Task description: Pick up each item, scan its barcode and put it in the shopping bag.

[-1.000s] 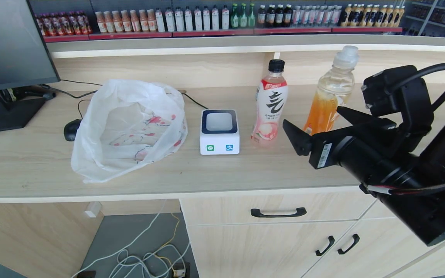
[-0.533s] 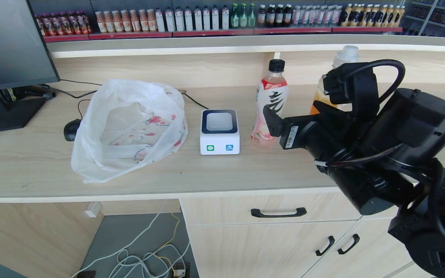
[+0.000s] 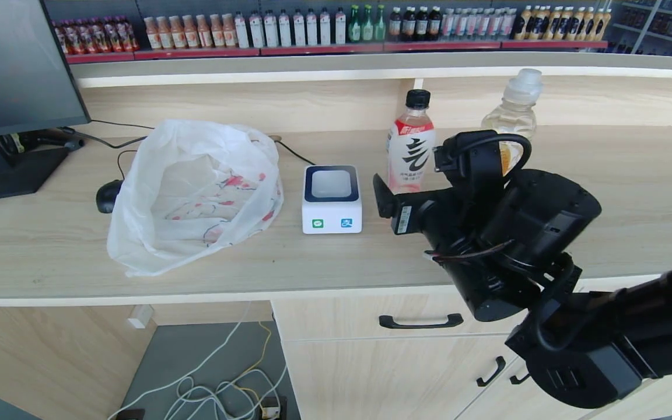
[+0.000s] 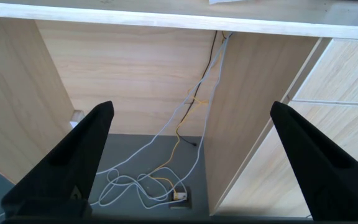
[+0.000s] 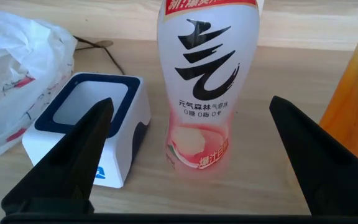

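The right arm (image 3: 511, 233) reaches in over the front edge of the wooden surface (image 3: 50, 245). Its jaws stand wide open with nothing in them. In the right wrist view they frame the pink drink bottle (image 5: 207, 81) on either side, and neither touches it. The bottle stands upright with its black cap on, just to the right of the barcode scanner (image 3: 331, 198). The head view shows the bottle's upper half (image 3: 410, 149) above the arm, with one jaw low in front of it, on the scanner side.

An orange drink bottle (image 3: 514, 116) with a clear cap stands upright just beyond the pink one, on its right. The arm hides most of its lower half.

The scanner is a white box with a dark-framed window facing up. It sits between the pink bottle and the shopping bag (image 3: 196, 186). The bag is white plastic with red print. It slumps on the surface with its mouth open, near the scanner's left side.

A computer mouse (image 3: 108, 195) lies to the left of the bag, and a monitor (image 3: 15, 64) stands at the far left.

The left jaws are also wide open and empty. They hang below the surface's edge, facing the open recess under it, where cables (image 4: 148, 180) lie on the floor.
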You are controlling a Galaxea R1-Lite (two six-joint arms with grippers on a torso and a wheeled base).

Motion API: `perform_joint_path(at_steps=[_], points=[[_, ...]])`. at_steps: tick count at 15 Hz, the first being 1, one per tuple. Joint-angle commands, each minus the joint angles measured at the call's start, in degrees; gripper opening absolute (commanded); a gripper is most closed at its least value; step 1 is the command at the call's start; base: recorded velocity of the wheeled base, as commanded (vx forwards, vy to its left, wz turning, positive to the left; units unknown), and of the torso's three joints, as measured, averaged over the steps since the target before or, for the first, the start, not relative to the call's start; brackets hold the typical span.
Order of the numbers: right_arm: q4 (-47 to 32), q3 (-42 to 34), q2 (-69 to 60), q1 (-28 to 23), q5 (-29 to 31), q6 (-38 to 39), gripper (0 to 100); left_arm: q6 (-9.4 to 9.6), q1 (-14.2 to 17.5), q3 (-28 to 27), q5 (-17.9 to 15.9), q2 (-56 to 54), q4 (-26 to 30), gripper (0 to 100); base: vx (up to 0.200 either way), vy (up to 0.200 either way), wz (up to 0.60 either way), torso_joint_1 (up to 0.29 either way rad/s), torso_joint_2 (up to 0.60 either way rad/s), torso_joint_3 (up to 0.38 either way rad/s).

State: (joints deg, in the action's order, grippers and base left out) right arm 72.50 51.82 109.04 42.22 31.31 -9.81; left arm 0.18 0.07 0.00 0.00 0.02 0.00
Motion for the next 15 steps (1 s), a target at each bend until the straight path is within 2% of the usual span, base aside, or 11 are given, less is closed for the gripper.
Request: perform_joint_path(at_steps=[1,3,7,15], points=[[0.0,0.2,0.6,-1.9,-0.6,0.1,100,0.08,0.0,0.0,0.0,0.0,0.0,100,0.0,0.0,0.0,0.0,0.0,0.0],[0.0,0.5,0.5,-4.2,-3.0,0.1,100,-0.01,0.0,0.0,0.0,0.0,0.0,100,0.0,0.0,0.0,0.0,0.0,0.0],[-0.2,1.4,1.1,-4.3,-6.8,0.0,100,0.08,0.0,0.0,0.1,0.0,0.0,100,0.0,0.0,0.0,0.0,0.0,0.0],[-0.2,5.7,4.3,-5.0,-8.0,0.0,100,-0.01,0.0,0.0,0.1,0.0,0.0,100,0.0,0.0,0.0,0.0,0.0,0.0]])
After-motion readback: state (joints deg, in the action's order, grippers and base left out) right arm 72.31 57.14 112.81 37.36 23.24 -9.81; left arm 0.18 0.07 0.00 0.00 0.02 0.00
